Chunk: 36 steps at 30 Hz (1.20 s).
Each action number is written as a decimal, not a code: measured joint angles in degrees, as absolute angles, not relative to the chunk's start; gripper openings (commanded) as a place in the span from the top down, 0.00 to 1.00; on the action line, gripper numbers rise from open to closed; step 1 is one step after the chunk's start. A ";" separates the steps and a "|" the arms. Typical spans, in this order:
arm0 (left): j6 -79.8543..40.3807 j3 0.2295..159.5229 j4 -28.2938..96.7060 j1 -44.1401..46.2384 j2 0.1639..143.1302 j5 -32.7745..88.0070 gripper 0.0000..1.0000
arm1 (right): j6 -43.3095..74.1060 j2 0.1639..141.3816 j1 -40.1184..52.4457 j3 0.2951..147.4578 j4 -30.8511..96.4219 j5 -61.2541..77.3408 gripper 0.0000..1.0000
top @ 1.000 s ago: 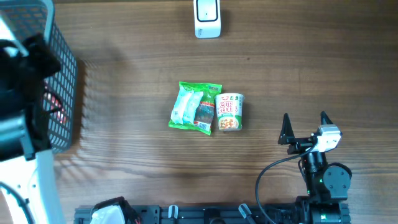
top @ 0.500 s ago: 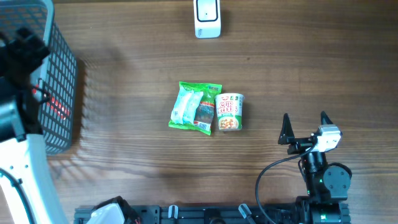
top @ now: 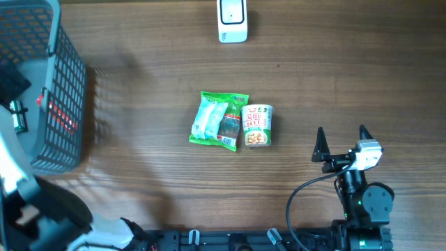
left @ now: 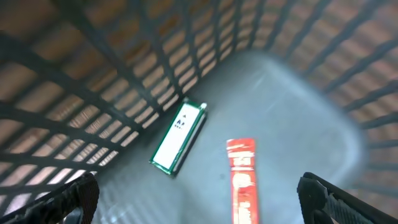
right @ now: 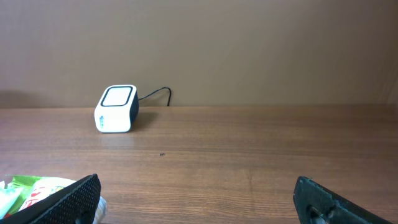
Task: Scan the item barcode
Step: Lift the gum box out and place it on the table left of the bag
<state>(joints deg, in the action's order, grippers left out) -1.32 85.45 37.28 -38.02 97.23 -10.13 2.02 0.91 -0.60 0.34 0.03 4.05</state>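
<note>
much of my left arm is cut off at the left edge of the overhead view. what shows is a blurred white and black shape beside the basket [top: 66, 84]. my left hand [left: 198, 200] appears only as two dark fingertips [left: 71, 200] at the bottom corners of its own camera. those tips stand wide apart with nothing between them. the hand hangs over the inside of the basket, looking down at its grey floor. a white and green box [left: 179, 137] and a red packet [left: 241, 180] lie there, near each other but not touching, their print too blurred to read.

my right hand [top: 341, 136] hovers above the near right of the counter [top: 139, 181], level and pointing toward the far edge, spread wide and empty.

the green packet [top: 219, 120] lies flat mid-counter, touching the cup of noodles [top: 256, 126] on its right, whose printed side faces up. a small white patch at the packet's near corner is too small to make out. the white scanner [top: 232, 19] stands at the far edge, well apart from both.
</note>
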 measured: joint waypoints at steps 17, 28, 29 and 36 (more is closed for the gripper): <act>3.75 85.45 25.65 -43.57 120.38 -6.07 0.42 | 2.02 0.91 -0.60 0.34 0.03 4.05 0.00; 4.05 85.52 24.77 -43.57 121.16 -5.50 0.66 | 2.02 0.91 -0.60 0.34 0.03 4.05 0.00; 4.05 85.52 24.82 -43.57 121.05 -5.48 0.67 | 2.02 0.91 -0.60 0.34 0.03 4.05 0.00; 2.02 84.95 26.11 -43.24 112.27 -5.52 0.70 | 2.02 0.91 -0.60 0.34 0.03 4.03 0.00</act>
